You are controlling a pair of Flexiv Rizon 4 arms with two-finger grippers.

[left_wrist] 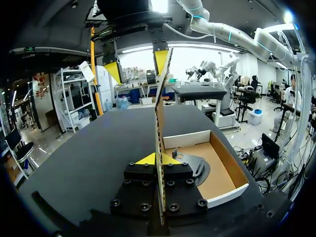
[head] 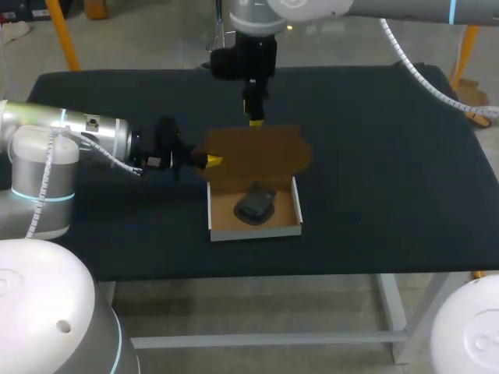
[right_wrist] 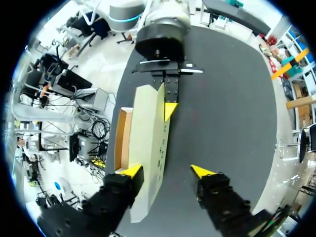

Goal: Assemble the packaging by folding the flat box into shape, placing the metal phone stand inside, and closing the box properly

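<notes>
Left pincer [left_wrist: 159, 159]: closed narrowly on the upright lid [left_wrist: 160, 123].
Right pincer [right_wrist: 167, 171]: spread wide; lid against one finger.
Box [head: 255, 231]: mid-counter [head: 390, 195], nearer front edge; phone stand [head: 255, 205] laid inside.

Head view is dim: the black table [head: 390, 156] soaks up light and the phone stand [head: 255, 204] is just a dark blob. Left wrist: ceiling light [left_wrist: 159, 5] blown out, background glary. Right wrist: box lid [right_wrist: 148, 148] evenly lit, pale. Straight lines bow near wrist rims.
</notes>
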